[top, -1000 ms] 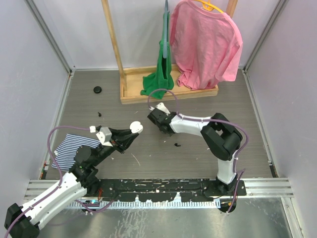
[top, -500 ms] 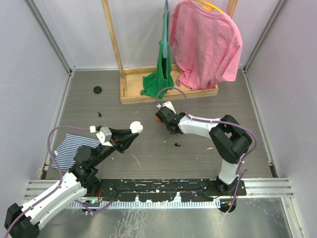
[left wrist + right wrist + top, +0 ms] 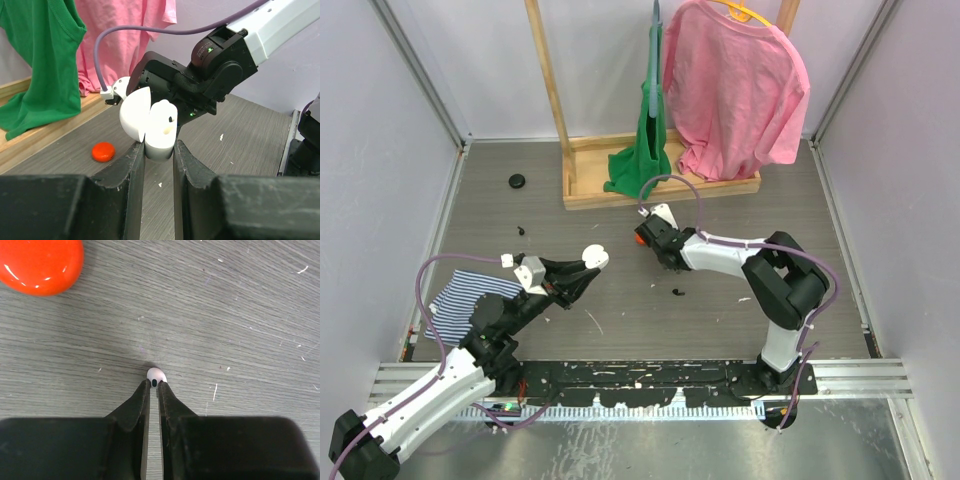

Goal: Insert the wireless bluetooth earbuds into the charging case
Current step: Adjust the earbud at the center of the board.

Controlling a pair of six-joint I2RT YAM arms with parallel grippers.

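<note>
The step in hand is the pickup of an earbud. The right tool (image 3: 154, 385) is down at the counter (image 3: 240, 300), its two fingers closed almost together on a small white earbud (image 3: 156, 374). Only the bud's rounded end shows past the fingertips. A red disc (image 3: 40, 262) lies near it on the counter.

To the left and apart from it, the left tool (image 3: 159, 147) is nearly shut on the base of the white charging case (image 3: 157, 125), holding it off the counter with the lid swung open. Whether a bud already sits inside, I cannot tell.

The next move likely calls for lifting the bud without losing so narrow a pinch. The bud then has to be carried left to the open case and lined up with a socket while the left tool keeps the case steady.
</note>
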